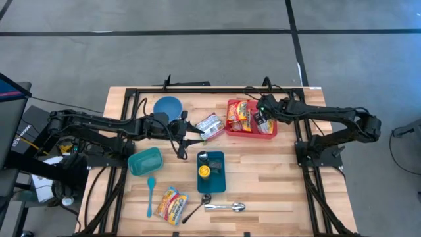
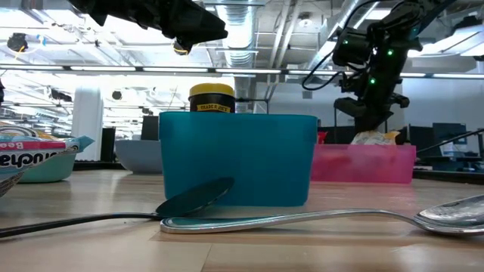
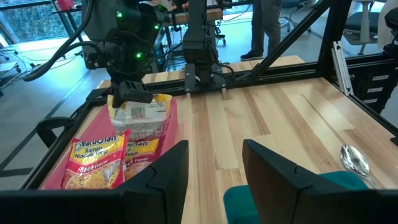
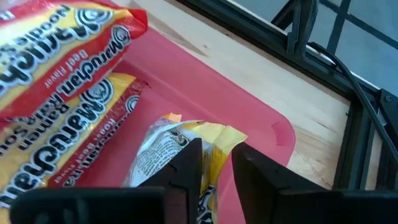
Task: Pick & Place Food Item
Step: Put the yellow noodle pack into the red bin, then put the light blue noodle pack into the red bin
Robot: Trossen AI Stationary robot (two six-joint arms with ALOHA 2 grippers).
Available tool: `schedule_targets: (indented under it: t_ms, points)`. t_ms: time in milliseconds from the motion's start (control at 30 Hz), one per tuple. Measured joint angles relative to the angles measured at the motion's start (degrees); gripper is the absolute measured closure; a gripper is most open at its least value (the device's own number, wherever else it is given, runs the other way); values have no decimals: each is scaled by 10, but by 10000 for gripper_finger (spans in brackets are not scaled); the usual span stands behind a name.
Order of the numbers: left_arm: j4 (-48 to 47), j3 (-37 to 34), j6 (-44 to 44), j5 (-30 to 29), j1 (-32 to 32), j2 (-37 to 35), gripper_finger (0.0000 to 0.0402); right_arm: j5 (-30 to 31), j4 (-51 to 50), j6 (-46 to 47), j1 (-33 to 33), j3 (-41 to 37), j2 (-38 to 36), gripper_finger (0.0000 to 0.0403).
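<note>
A pink tray (image 1: pixel 270 133) at the table's far right holds two ramen packs (image 4: pixel 62 50) and a yellow-and-white snack bag (image 3: pixel 140 118). The bag stands on its lower end among them. My right gripper (image 4: pixel 217 165) slants down over the bag, slightly open, with the bag's crimped top edge in the gap. My left gripper (image 3: pixel 214 168) hovers open mid-table above a silver-and-red pack (image 1: pixel 209 124) lying flat on the wood. Nothing is between its fingers. My right gripper's fingers (image 4: pixel 186 168) stand on either side of the snack bag's yellow top edge (image 4: pixel 219 138), slanting down from above. Whether they touch it, I cannot tell. The bag rests in the tray, upright, beside the ramen packs.
A teal bin (image 1: pixel 217 181) with a yellow-lidded jar (image 1: pixel 204 172) stands mid-table. A teal bowl (image 1: pixel 145 161) and a blue bowl (image 1: pixel 168 106) sit to the left. Near the front edge lie a ramen pack (image 1: pixel 171 204), a teal spoon (image 1: pixel 150 195) and metal spoons (image 1: pixel 225 207).
</note>
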Motion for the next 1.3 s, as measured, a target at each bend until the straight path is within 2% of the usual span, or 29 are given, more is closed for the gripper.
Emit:
schedule_targets:
  t_ms: [300, 633, 800, 1000, 1100, 1300]
  points:
    - [0, 0, 0, 0, 0, 0, 257, -16, 8, -29, 0, 0, 0, 312]
    - [0, 0, 0, 0, 0, 0, 257, -32, 8, -84, 0, 0, -11, 239]
    - [0, 0, 0, 0, 0, 0, 257, -36, 8, -90, 1, 0, -28, 222]
    - [0, 0, 0, 0, 0, 0, 257, -66, 8, -91, 2, 0, -71, 232]
    - [0, 0, 0, 0, 0, 0, 257, -102, 7, -107, 2, 0, -90, 243]
    - [0, 0, 0, 0, 0, 0, 257, -120, -2, -113, 2, 0, -107, 292]
